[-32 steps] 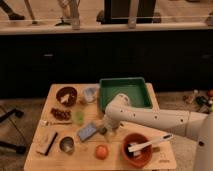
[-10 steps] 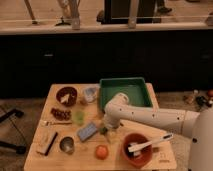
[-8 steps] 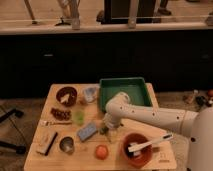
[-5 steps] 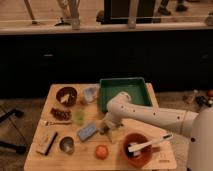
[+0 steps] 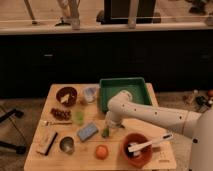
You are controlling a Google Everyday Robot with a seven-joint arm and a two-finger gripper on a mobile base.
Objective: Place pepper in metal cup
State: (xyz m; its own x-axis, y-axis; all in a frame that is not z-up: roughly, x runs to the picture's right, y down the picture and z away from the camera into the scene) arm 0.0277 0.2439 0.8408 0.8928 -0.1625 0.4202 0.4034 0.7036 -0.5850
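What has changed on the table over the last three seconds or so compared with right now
Very little. The arm shifted only slightly; its pincer remains low over the pepper, right of the blue sponge. The pepper has not been lifted. The metal cup, orange fruit, terracotta bowl and green tray stayed where they were.

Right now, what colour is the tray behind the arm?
Green; the tray shows in the camera view. The gripper is down by the pepper.

Green pepper (image 5: 105, 132) – grey metal cup (image 5: 66, 144) – white gripper (image 5: 111, 125)
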